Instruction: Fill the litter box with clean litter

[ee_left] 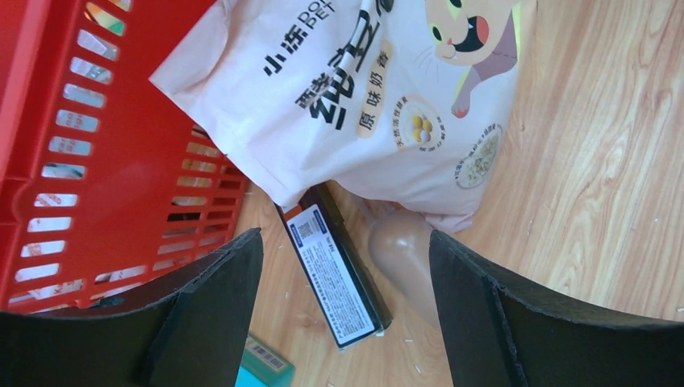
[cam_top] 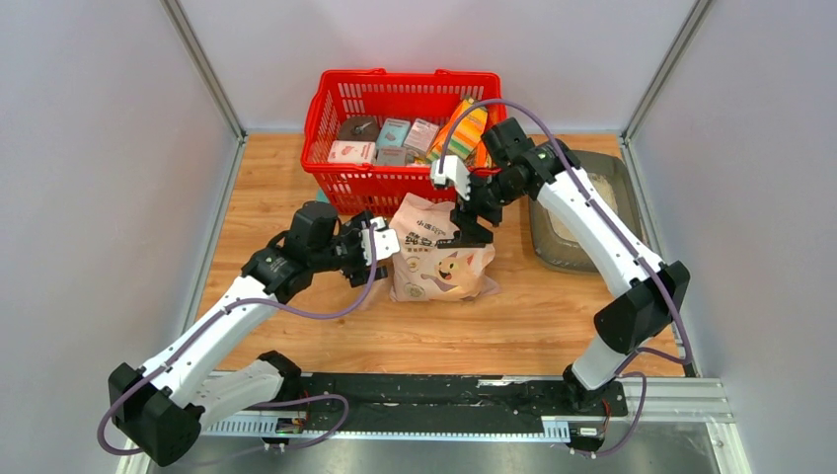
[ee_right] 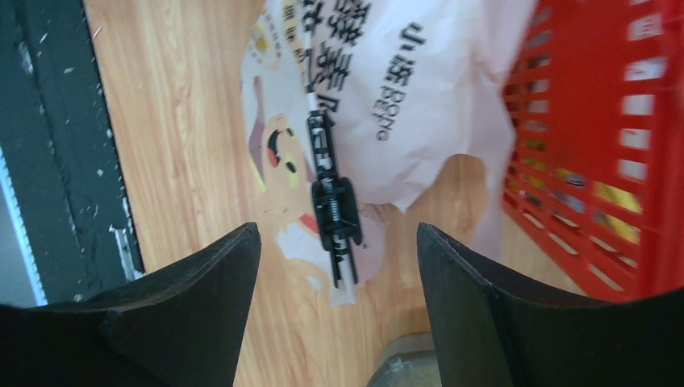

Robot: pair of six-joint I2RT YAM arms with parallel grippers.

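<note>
At far right of the surface (cam_top: 296, 326) sits grey litter box (cam_top: 565, 263) w/ some clean litter (cam_top: 604, 190) inside. Near cat-print bag (cam_top: 439, 259) at centre, left fingers (ee_left: 202, 322) & right fingers (ee_right: 185, 322) both spread open, empty.

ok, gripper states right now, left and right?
Left gripper: open, holding nothing.
Right gripper: open, holding nothing, over the bag.
</note>
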